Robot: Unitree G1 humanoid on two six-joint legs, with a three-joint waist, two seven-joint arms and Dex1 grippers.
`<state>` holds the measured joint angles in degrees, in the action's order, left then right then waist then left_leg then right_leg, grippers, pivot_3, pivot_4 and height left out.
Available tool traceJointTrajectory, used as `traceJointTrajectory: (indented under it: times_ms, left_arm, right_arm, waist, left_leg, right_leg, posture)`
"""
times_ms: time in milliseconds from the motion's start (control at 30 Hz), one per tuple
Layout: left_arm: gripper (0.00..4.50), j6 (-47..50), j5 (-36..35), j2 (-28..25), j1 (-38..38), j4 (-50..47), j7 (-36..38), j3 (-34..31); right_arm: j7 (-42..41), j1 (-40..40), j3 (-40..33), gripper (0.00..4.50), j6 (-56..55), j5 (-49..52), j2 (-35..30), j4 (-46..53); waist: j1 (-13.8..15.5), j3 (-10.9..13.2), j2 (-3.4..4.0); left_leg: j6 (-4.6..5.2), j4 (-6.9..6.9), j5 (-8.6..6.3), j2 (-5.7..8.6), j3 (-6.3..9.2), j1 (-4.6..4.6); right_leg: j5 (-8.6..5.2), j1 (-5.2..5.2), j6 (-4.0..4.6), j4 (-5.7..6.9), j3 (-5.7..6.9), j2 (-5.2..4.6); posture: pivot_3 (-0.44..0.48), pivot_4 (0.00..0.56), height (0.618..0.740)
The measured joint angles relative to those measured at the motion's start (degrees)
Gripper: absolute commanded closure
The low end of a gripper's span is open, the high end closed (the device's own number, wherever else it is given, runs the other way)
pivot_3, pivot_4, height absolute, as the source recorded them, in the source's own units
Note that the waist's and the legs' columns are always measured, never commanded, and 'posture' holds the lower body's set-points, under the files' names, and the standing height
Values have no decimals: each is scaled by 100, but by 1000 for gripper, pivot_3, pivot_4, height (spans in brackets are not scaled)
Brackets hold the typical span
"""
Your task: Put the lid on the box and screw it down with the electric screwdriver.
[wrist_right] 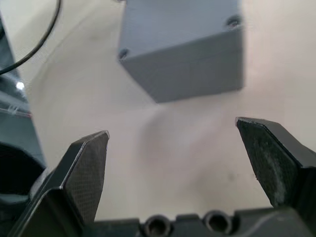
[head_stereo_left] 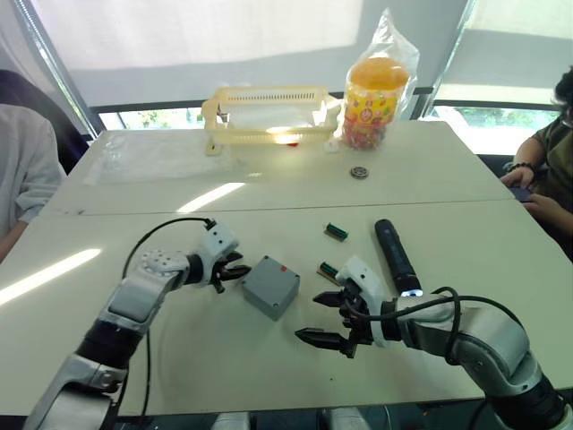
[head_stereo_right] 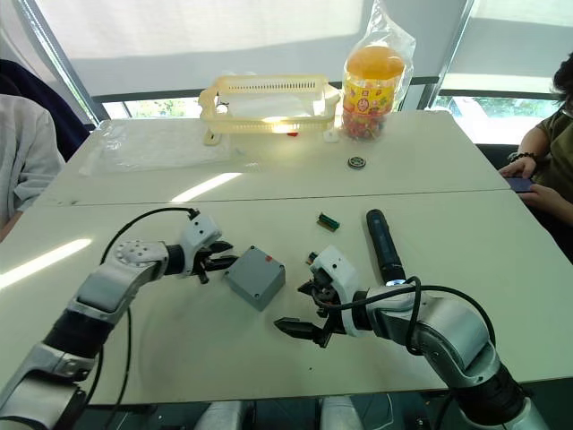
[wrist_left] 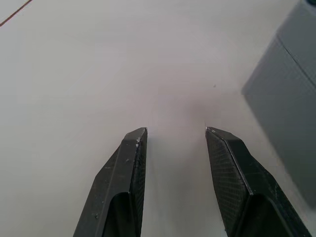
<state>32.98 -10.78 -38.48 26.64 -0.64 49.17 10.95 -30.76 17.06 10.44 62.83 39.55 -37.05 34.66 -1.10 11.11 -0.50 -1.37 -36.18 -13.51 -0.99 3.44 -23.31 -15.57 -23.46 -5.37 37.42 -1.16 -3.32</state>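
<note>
The grey box [head_stereo_left: 269,300] stands on the white table a little left of centre, with a small red mark on top. A flat grey lid [wrist_right: 182,22] with screw holes at its corners lies on it, and a seam runs below the top. My left gripper [head_stereo_left: 235,270] is open just left of the box, close to the box's side with nothing between its fingers. My right gripper [head_stereo_left: 320,318] is wide open and empty, low over the table at the box's near right. The black electric screwdriver [head_stereo_left: 394,254] lies on the table right of the box, beside my right wrist, a small light at its near end.
Two small green pieces [head_stereo_left: 336,231] [head_stereo_left: 329,269] lie between box and screwdriver. A yellow slotted basket [head_stereo_left: 264,112], a bagged jar of sweets [head_stereo_left: 376,98] and a small round part [head_stereo_left: 359,172] are at the back. People sit at both table ends.
</note>
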Motion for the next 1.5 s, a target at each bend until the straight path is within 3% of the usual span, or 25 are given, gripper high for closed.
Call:
traceJointTrajectory:
  times_ms: [167, 400, 600, 800, 1500]
  left_arm:
    - [2627, 489, -528, -640, -701, -1002, 621, -249]
    - [2627, 1036, -982, -829, -1111, -1879, 787, -322]
    - [2627, 993, -886, -599, -947, -1784, 554, -153]
    - [2627, 435, -365, -355, -555, -1067, 464, 200]
    - [2627, -44, -60, 41, -149, -458, 294, 172]
  right_arm:
    - [-129, 386, 184, 28, -708, -560, 197, -690]
    - [-723, 481, 683, 28, -1565, -1125, 326, -1341]
    - [-1243, 534, 742, 28, -1946, -1219, 438, -1523]
    - [-1414, 309, 700, 28, -1759, -1160, 386, -1301]
    - [-1141, -53, 427, 28, -1368, -1054, 417, -709]
  waist:
    - [-9, 0, 0]
    - [35, 0, -2]
    - [30, -1, -3]
    - [36, -1, -3]
    - [38, -2, -4]
  left_leg:
    - [0, 0, 0, 0, -7, 0]
    - [-4, -7, 2, 2, -7, -3]
    - [-4, -4, 2, 1, -4, -2]
    - [-4, -5, 3, 1, -3, -3]
    - [-5, -7, 3, 2, -3, -2]
  right_leg:
    - [0, 0, 0, -3, -5, -4]
    - [0, 4, 1, -4, -1, -9]
    - [0, 3, 0, -2, 1, -5]
    - [0, 3, 0, -2, 2, -4]
    - [1, 4, -1, 1, 2, -5]
  posture:
    - [0, 150, 740]
    - [0, 150, 740]
    - [0, 150, 740]
    - [0, 150, 740]
    - [0, 150, 740]
